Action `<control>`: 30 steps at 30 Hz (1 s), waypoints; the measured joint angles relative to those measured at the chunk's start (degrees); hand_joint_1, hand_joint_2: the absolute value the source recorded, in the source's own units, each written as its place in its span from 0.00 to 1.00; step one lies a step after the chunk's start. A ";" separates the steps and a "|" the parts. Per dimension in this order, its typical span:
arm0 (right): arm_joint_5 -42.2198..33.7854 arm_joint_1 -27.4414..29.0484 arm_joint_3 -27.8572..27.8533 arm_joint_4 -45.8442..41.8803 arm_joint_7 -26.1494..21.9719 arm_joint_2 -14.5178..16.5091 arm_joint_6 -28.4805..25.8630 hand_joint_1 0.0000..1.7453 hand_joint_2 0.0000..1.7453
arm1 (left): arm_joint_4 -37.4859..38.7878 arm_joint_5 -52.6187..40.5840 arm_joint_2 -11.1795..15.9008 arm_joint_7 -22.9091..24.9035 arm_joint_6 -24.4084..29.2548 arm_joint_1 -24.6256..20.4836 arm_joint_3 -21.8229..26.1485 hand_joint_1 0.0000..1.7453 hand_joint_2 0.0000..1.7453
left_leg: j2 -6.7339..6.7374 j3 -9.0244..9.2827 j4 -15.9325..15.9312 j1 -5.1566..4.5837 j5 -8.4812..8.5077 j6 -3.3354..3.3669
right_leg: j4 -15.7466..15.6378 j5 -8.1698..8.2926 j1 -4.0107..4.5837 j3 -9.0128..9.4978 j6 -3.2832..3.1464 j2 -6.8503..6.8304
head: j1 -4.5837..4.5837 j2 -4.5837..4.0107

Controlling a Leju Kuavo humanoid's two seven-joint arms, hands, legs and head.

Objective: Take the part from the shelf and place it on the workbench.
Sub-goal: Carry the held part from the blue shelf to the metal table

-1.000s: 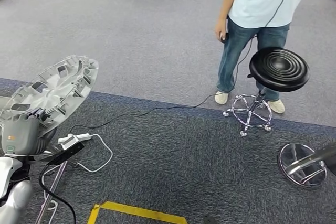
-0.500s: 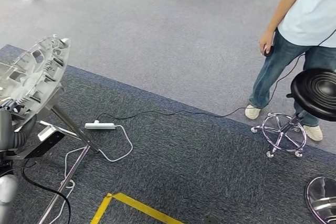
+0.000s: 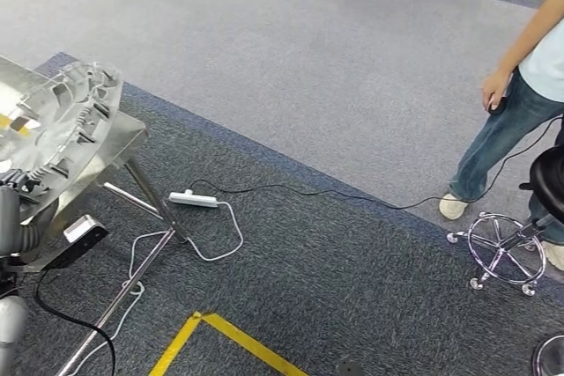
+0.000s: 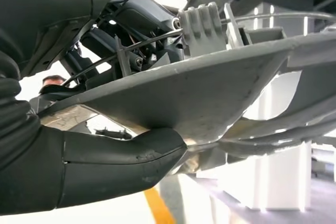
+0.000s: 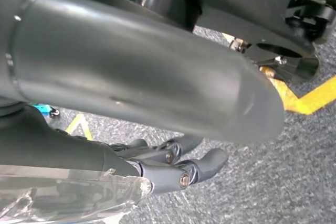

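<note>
Fingers (image 4: 190, 22) over part (image 4: 190, 93), thumb (image 4: 130, 156) beneath.

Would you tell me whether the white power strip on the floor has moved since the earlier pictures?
No. The whole view has shifted, so the camera turned; the power strip lies as before between the dark carpet's edge and the yellow tape.

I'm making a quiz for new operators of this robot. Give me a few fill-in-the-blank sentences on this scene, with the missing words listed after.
1. The left hand holds a round grey ____ part.
2. The tape on the dark carpet is ____ in colour.
3. The white power strip lies on the ____.
4. The person wears blue ____.

Missing words: plastic; yellow; carpet; jeans
</note>
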 joint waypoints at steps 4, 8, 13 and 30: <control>-0.10 -0.01 0.15 0.00 0.25 0.03 0.63 0.00 0.00 | 0.50 -2.37 -0.24 0.30 -0.79 -0.58 -1.39 1.00 1.00 | -0.42 0.27 -0.15 0.18 -0.12 1.50 | 6.39 -3.54 -0.29 -3.17 1.04 2.08 | 0.29 -0.01; -0.30 0.17 0.31 0.00 0.52 0.03 0.96 0.00 0.00 | 1.88 -5.55 -0.63 1.99 -2.54 -1.65 -4.19 1.00 1.00 | -1.30 0.50 -0.11 0.01 -0.37 1.99 | 17.01 -6.43 -0.28 -9.35 1.03 2.94 | 0.49 -0.01; -0.38 0.05 0.37 0.00 0.45 0.06 1.10 0.00 0.00 | 3.50 -6.25 -0.98 2.50 -2.88 -2.25 -6.17 1.00 1.00 | -2.13 0.80 0.21 -0.24 -0.84 1.26 | 1.32 1.66 -0.42 -2.56 0.59 3.70 | 0.47 -0.01; 0.36 0.16 0.93 0.00 0.14 0.10 0.69 0.00 0.00 | 5.54 -6.49 -1.15 3.15 -2.85 -2.79 -8.75 1.00 1.00 | -1.99 0.78 -0.82 -0.14 -0.03 0.06 | 0.48 1.97 -0.16 -2.48 -0.41 4.18 | 0.48 0.00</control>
